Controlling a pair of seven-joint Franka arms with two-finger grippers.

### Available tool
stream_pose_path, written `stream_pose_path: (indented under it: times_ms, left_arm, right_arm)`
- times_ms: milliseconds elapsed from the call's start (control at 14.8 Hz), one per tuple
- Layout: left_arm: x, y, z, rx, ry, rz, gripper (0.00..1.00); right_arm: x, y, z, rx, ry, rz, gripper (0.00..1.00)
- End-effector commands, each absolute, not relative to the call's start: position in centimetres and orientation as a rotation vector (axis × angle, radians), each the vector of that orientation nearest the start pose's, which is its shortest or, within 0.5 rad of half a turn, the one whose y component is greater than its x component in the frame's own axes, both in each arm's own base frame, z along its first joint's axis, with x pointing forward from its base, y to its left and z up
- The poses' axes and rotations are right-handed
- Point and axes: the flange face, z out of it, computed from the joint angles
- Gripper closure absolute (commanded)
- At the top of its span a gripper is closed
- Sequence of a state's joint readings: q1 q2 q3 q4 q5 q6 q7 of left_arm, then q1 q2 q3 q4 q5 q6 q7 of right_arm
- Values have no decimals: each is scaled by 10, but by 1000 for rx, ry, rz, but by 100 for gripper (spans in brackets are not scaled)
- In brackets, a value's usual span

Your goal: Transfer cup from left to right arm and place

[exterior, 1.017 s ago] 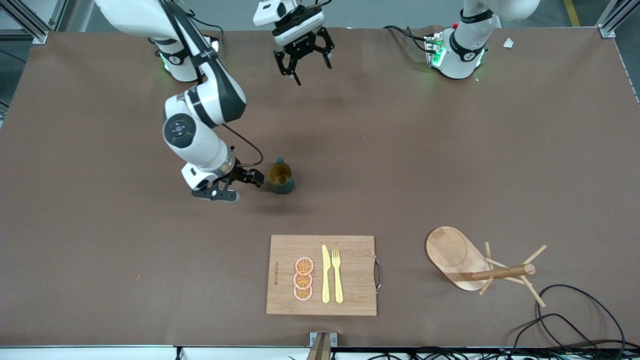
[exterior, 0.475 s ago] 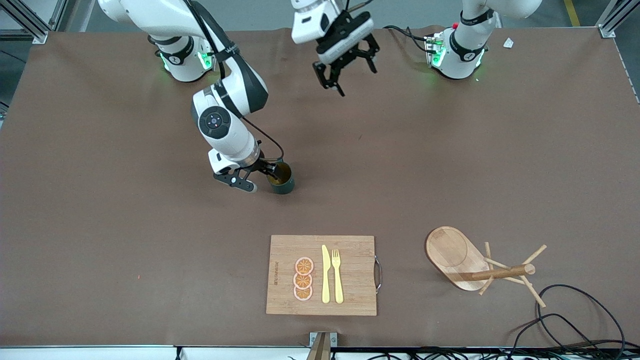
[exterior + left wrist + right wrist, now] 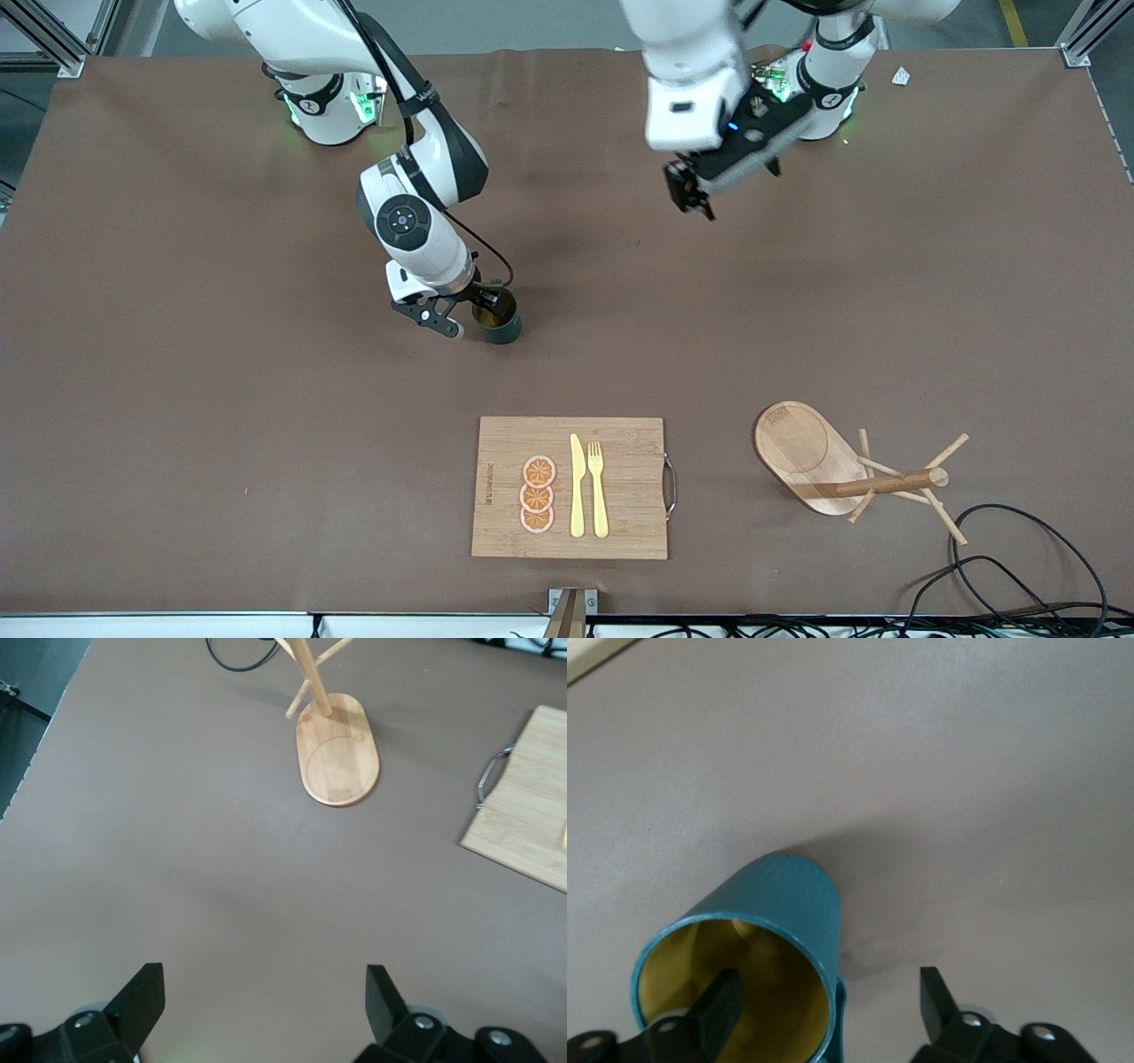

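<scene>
The teal-green cup (image 3: pixel 503 330) stands upright on the brown table, near the middle and somewhat toward the right arm's end. My right gripper (image 3: pixel 468 310) is low beside it and open. In the right wrist view one finger (image 3: pixel 719 1003) is inside the cup (image 3: pixel 788 895), against its tan inside. The other finger (image 3: pixel 932 988) is outside and apart from it, so the rim and handle lie between the two. My left gripper (image 3: pixel 695 193) is open and empty in the air over bare table near its base. It also shows in the left wrist view (image 3: pixel 266 981).
A bamboo cutting board (image 3: pixel 620 443) with a yellow knife, a fork and orange slices lies nearer the front camera; its corner shows in the left wrist view (image 3: pixel 527 824). A wooden mug tree (image 3: pixel 802 452) (image 3: pixel 337 753) stands toward the left arm's end. Black cables (image 3: pixel 1019 549) trail beside it.
My right gripper moved in to the cup, and one finger now sits inside it. My left gripper swung toward its own end of the table. The cup stayed put.
</scene>
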State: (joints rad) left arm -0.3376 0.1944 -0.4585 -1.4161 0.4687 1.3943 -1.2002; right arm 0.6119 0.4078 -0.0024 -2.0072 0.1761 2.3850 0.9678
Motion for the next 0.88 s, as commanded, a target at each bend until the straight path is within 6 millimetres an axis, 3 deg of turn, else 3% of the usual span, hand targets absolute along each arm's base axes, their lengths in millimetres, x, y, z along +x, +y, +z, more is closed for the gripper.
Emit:
stream_pose_path:
  times_ms: [0,136,203,475,610,814]
  left_arm:
    - [497,-325,599,-2732,-537,-222,0]
    - [521,-296,603,-2759,-506,-218,0]
    - [529,-284,604,-2770,-504,-214,0]
    - [560,-231,607,-2860,-534,-165,0]
    - [571,-206,614,-2923,-473,-136,0]
    - [584,-164,622,-2990,-457,-88,0]
  right_arm:
    - [494,351,249,-2962,794,160,63]
    - [495,352,249,-2951,837,162,89]
    - [496,354,251,-2952,832,163,97]
    - [500,356,256,-2959,778,147,100]
    - [504,353,259,-2980,669,141,100]
    - [510,334,269,-3041,411,180,100]
